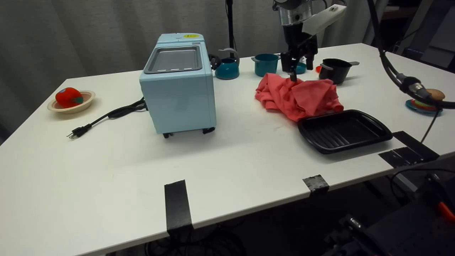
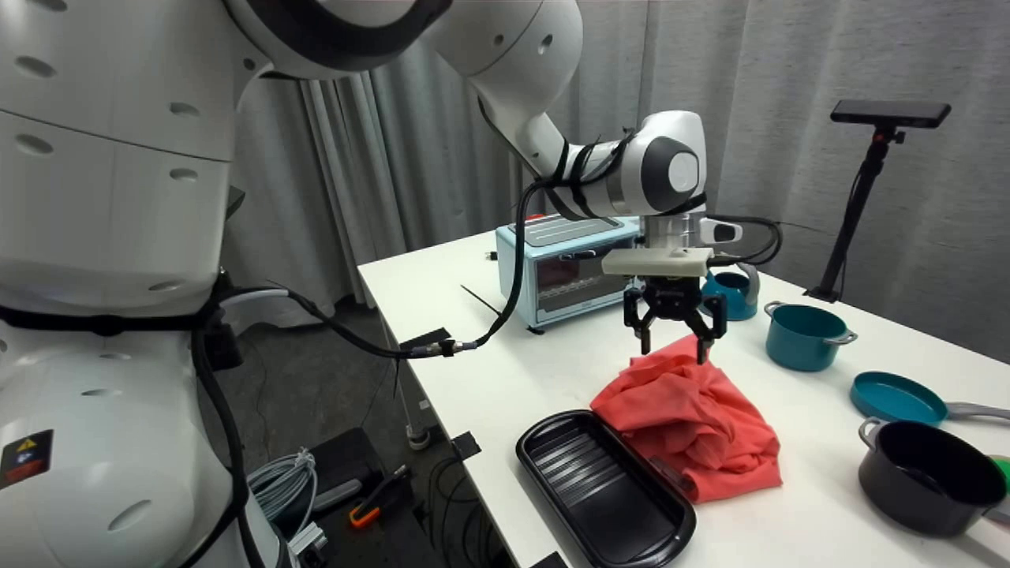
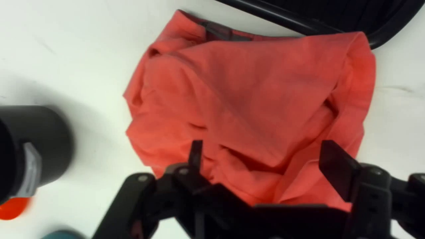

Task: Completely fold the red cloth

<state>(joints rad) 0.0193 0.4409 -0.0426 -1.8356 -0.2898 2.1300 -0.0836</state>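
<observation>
The red cloth (image 1: pixel 307 97) lies crumpled on the white table in both exterior views (image 2: pixel 686 418), with loose folds and a flap laid over its middle. In the wrist view the cloth (image 3: pixel 245 86) fills the centre, and a dark grey strip shows along its edge by the black tray. My gripper (image 1: pixel 301 73) points down over the cloth's end away from the tray. In an exterior view its fingers (image 2: pixel 673 353) are spread apart. In the wrist view the fingers (image 3: pixel 260 146) are wide open with only cloth below them; nothing is held. Whether the fingertips touch the cloth, I cannot tell.
A black ribbed tray (image 2: pixel 604 489) lies against or very near the cloth's edge. A black pot (image 1: pixel 335 70), a teal pot (image 2: pixel 806 335) and a teal pan (image 2: pixel 898 396) stand beside it. A blue toaster oven (image 1: pixel 177 99) and a teal kettle (image 1: pixel 227 69) stand farther off.
</observation>
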